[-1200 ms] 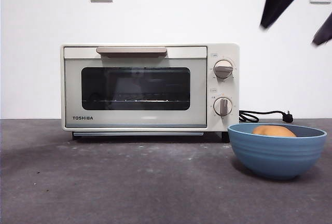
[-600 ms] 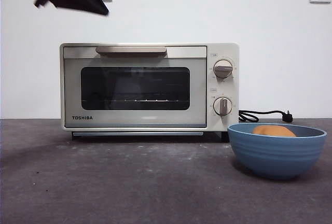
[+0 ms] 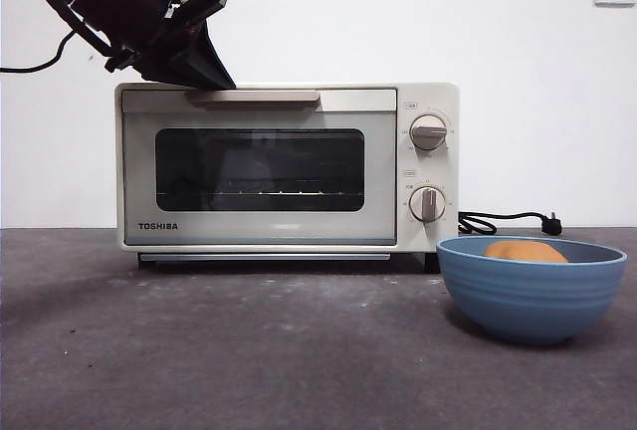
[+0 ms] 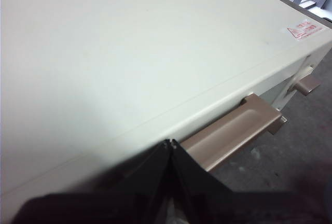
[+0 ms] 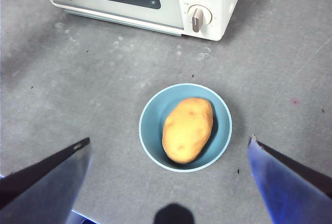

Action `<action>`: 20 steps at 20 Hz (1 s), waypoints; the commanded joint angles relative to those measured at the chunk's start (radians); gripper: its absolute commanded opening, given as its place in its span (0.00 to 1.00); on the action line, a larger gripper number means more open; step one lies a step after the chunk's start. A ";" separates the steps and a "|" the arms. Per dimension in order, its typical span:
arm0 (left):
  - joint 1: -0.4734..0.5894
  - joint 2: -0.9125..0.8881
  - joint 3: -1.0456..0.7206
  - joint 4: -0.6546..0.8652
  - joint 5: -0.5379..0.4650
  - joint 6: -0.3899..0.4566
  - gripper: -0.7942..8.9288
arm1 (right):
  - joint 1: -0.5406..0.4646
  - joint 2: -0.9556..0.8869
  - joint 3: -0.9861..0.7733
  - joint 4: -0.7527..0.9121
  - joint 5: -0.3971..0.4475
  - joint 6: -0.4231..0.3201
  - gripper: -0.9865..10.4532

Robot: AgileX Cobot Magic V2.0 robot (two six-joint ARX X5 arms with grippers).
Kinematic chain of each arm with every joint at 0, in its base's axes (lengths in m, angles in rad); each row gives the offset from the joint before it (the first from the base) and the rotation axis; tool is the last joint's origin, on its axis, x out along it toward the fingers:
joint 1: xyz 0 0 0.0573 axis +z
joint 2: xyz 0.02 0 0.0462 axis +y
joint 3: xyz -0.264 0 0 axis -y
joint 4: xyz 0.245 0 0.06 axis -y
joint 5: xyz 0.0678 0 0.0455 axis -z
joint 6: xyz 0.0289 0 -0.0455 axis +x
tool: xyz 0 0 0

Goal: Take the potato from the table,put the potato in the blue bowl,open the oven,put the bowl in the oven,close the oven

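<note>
Tan-orange potato lies inside the blue bowl, bowl on the grey worktop in front of the oven's knob side, just apart from it. Oven door shut, beige handle across its top front. Left gripper pressed together, tips at the oven's top front edge right at the handle's left half. Right gripper spread wide, high above the bowl. Black cord behind the bowl

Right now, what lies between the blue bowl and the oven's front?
Only bare table: the right wrist view shows nothing between the blue bowl and the oven.
</note>
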 commanded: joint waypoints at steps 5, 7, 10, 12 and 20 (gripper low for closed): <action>-0.032 0.015 -0.003 -0.172 0.009 0.025 0.07 | 0.002 -0.001 -0.001 0.009 0.006 0.013 0.52; -0.049 0.013 -0.003 -0.227 0.012 0.025 0.07 | 0.002 -0.001 -0.001 0.015 0.006 0.013 0.52; -0.078 0.011 -0.003 -0.333 0.013 0.025 0.07 | 0.002 -0.001 -0.001 0.015 0.010 0.013 0.52; -0.098 0.007 -0.003 -0.420 0.013 0.025 0.07 | 0.002 -0.001 -0.001 0.014 0.041 0.013 0.52; -0.158 -0.008 -0.003 -0.615 0.012 0.024 0.07 | 0.000 0.001 -0.001 0.013 0.164 0.021 0.52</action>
